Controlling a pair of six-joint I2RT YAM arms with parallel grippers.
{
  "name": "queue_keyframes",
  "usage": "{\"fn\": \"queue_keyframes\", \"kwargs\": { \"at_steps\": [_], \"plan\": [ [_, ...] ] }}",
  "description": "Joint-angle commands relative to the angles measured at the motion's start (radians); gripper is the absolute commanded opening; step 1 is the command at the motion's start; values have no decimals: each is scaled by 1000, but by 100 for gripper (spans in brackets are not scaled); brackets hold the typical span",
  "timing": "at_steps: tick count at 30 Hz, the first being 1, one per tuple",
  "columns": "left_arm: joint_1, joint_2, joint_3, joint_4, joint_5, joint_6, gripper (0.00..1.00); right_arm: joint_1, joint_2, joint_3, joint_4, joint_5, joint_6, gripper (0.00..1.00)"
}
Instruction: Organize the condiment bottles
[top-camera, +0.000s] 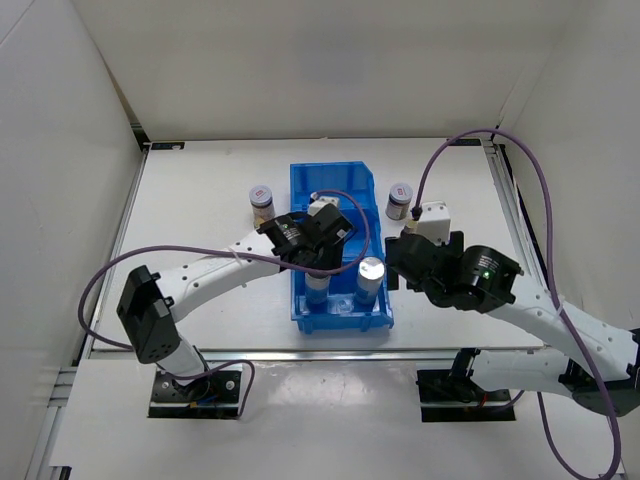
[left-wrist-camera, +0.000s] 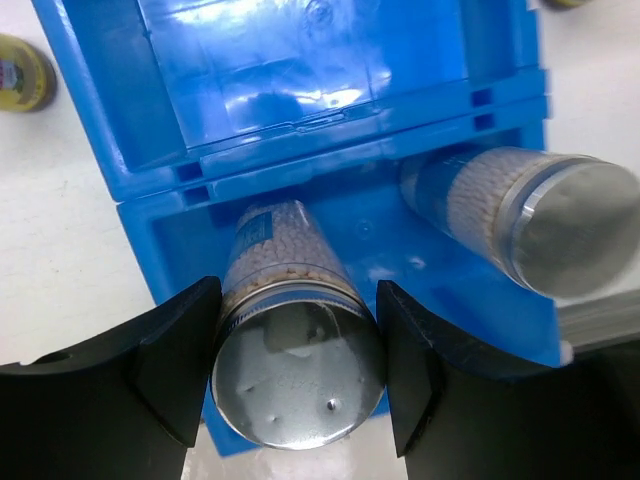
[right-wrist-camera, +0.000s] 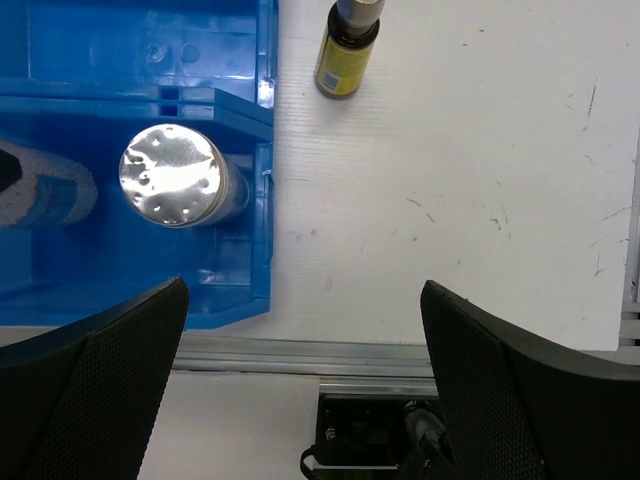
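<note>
From above, the left gripper (top-camera: 318, 268) hangs in the near compartment of the blue bin (top-camera: 345, 183), over one silver-topped cylinder (top-camera: 318, 292). The second cylinder (top-camera: 371, 272) stands beside it in the same compartment. The left brown bottle (top-camera: 261, 199) stands on the table (top-camera: 200, 210) left of the bin, and the right brown bottle (top-camera: 399, 198) stands to the bin's right. The right gripper (top-camera: 403, 266) hovers just right of the bin.

Left wrist: both fingers (left-wrist-camera: 170, 360) press the silver-topped cylinder's sides (cap towards the camera).

Right wrist: the fingers (right-wrist-camera: 110, 360) stand wide apart, holding nothing, above the table's near edge.
</note>
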Motion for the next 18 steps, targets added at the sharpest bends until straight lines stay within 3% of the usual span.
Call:
{"fn": "queue_keyframes", "kwargs": {
  "at_steps": [1,3,6,7,11,15,18],
  "plan": [
    [0,-13,-22,70,-7,-31,17,-18,9,47,-19,53,15,100],
    [0,-13,-62,79,-18,-40,26,-45,20,57,-19,53,3,100],
    [0,-3,-99,114,-18,-40,51,-131,45,58,38,-10,-89,100],
    [0,-3,-99,114,-18,-40,72,-172,69,58,59,-24,-121,100],
    [0,-17,-99,114,-29,-40,100,-254,129,71,113,-53,-210,100],
    [0,-77,-29,85,-64,-12,100,-378,153,33,310,-158,-345,100],
    [0,-155,34,65,-87,-2,100,-577,212,12,409,-344,-425,100]
  ]
}}
